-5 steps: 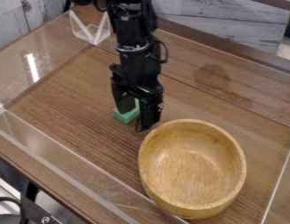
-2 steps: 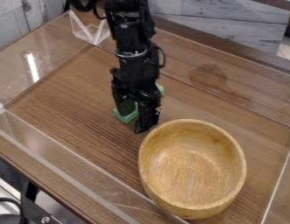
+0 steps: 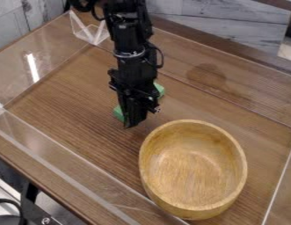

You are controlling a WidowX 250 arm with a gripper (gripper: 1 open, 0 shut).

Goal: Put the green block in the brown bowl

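Your gripper [image 3: 134,116] points almost straight down at the desk [image 3: 65,105], just beyond the far-left rim of the brown bowl [image 3: 193,167], and its jaws have come together on the green block [image 3: 155,90]. Only slivers of green show at either side of the fingers, so you cannot judge how much of the block sits between them.

The block looks to be down at desk level, close beside the bowl but not touching it. The bowl is empty and stands nearer the camera than the gripper.

Watch the lift. If the jaws caught only an edge of the block, it may pivot or drop out as you rise, and it would fall on the desk short of the bowl. Carry it too low and the block or the fingertips could strike the bowl's thick rim, shoving the bowl or knocking the block loose. Clear the rim first, then let go well over the bowl's middle, since a release near the edge risks a bounce back out.
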